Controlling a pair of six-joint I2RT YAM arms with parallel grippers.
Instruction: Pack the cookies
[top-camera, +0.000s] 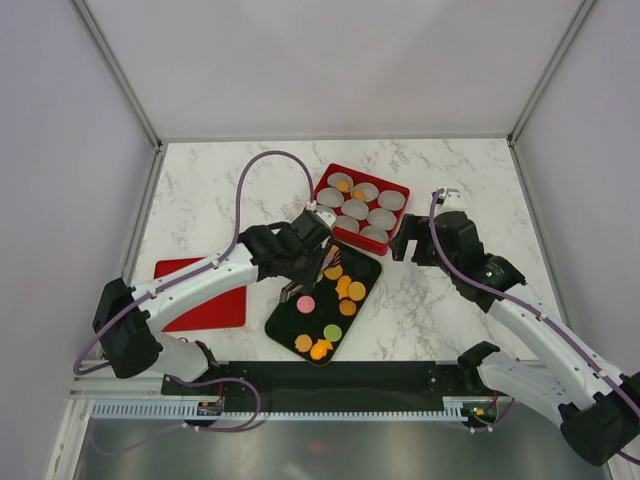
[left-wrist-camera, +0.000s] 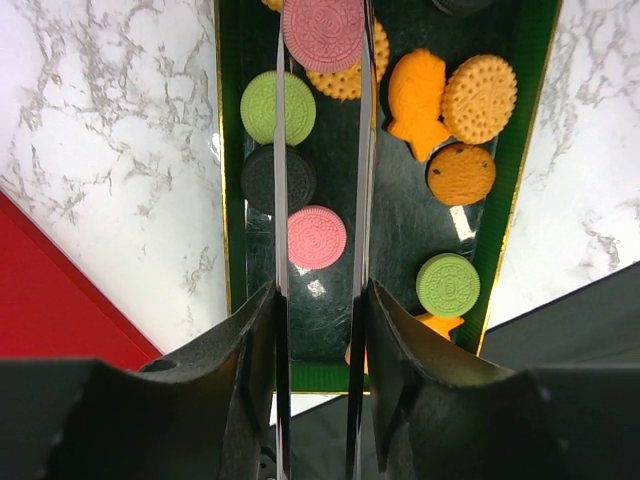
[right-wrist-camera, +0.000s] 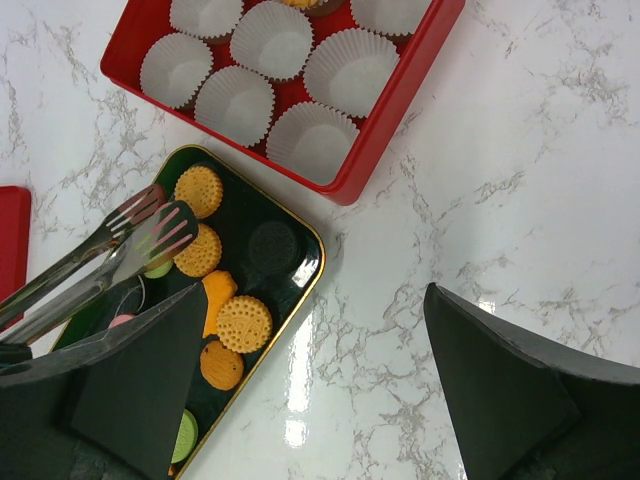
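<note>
On dark tray (left-wrist-camera: 400, 230), 2 green cookies (left-wrist-camera: 278, 107)

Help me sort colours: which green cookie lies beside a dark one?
The green cookie by the left tray rim in the left wrist view, bordering the dark cookie; the other green cookie lies apart, near the opposite rim.

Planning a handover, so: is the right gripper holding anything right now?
No, the right gripper stands wide open with nothing in it, above the marble table.
</note>
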